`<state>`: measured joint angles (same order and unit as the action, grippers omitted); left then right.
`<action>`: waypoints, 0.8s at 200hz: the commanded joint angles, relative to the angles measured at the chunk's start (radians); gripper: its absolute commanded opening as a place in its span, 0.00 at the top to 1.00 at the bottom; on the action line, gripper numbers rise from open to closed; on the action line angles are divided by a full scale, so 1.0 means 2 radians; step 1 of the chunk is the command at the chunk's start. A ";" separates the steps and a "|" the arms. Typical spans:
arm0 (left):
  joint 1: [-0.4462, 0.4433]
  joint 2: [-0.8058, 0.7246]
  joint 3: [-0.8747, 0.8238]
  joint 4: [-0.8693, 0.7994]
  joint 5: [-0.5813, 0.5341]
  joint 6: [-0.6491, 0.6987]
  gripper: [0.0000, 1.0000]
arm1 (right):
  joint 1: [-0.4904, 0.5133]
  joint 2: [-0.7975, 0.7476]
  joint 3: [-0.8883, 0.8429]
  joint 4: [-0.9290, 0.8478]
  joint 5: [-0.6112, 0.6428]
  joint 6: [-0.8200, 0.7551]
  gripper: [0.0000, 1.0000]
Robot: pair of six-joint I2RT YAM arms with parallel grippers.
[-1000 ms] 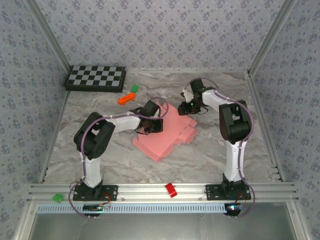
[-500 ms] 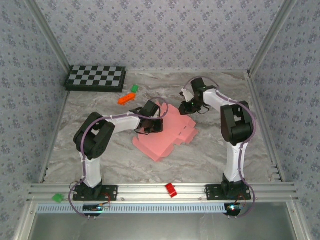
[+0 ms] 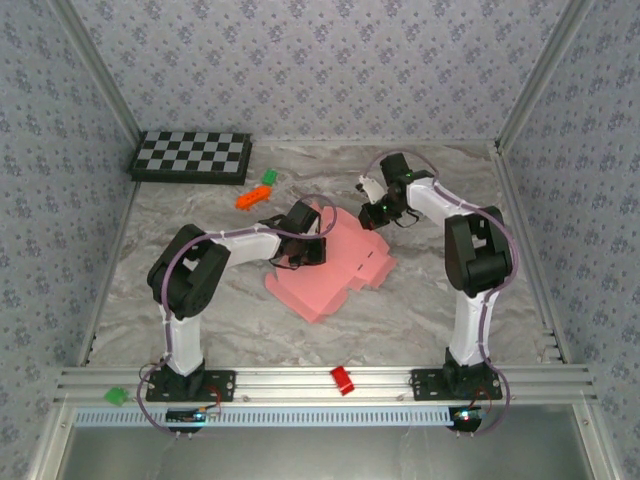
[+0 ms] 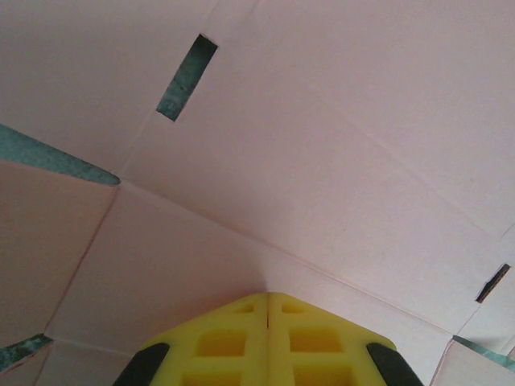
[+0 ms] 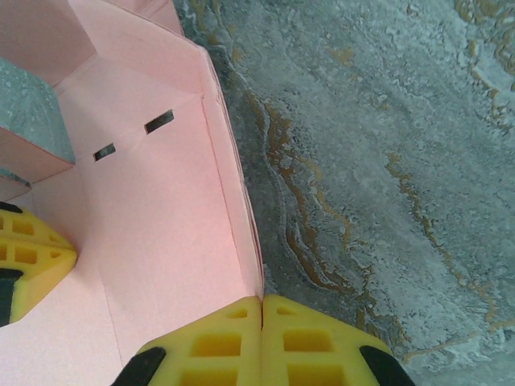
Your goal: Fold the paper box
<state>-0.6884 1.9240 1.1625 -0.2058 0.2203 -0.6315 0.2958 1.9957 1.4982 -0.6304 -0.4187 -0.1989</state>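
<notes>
- One box (image 3: 335, 275), a pink die-cut sheet, lies mostly flat mid-worktop (image 3: 420, 310). Its long axis runs from near-left to far-right.
- Left gripper (image 4: 268, 296): fingers together, tip on the sheet's far-left part.
- Right gripper (image 5: 262, 299): fingers pinched on the edge of a raised flap at the sheet's far-right side.
- Far left: one checkerboard (image 3: 192, 156), one orange block (image 3: 250, 198), one green block (image 3: 268, 177).
- Near rail: one red block (image 3: 342, 380), a second green piece (image 3: 116, 396).
</notes>
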 commanded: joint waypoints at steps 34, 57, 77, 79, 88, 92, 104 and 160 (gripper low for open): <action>-0.002 -0.052 0.008 -0.041 -0.018 -0.006 0.96 | 0.011 -0.054 -0.006 0.000 0.052 -0.066 1.00; 0.006 -0.082 -0.010 -0.041 -0.033 -0.008 0.90 | 0.013 -0.065 -0.012 0.012 0.057 -0.087 1.00; 0.015 -0.104 -0.035 -0.043 -0.041 -0.009 0.84 | 0.018 -0.081 -0.027 0.037 0.059 -0.111 1.00; 0.016 -0.107 -0.037 -0.043 -0.040 -0.009 0.83 | 0.019 -0.084 -0.029 0.043 0.060 -0.114 1.00; 0.019 -0.113 -0.048 -0.045 -0.042 -0.008 0.83 | 0.022 -0.094 -0.043 0.062 0.064 -0.125 1.00; 0.021 -0.115 -0.054 -0.044 -0.043 -0.007 0.82 | 0.023 -0.097 -0.048 0.070 0.064 -0.130 1.00; 0.025 -0.122 -0.069 -0.044 -0.042 -0.007 0.82 | 0.027 -0.107 -0.058 0.086 0.068 -0.141 1.00; 0.028 -0.129 -0.131 -0.012 -0.022 -0.026 0.94 | 0.047 -0.132 -0.081 0.129 0.102 -0.182 1.00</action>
<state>-0.6319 1.6924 0.9401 -0.2584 0.1581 -0.6582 0.3740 1.7821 1.3636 -0.4400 -0.2642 -0.4953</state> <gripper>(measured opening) 0.084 0.053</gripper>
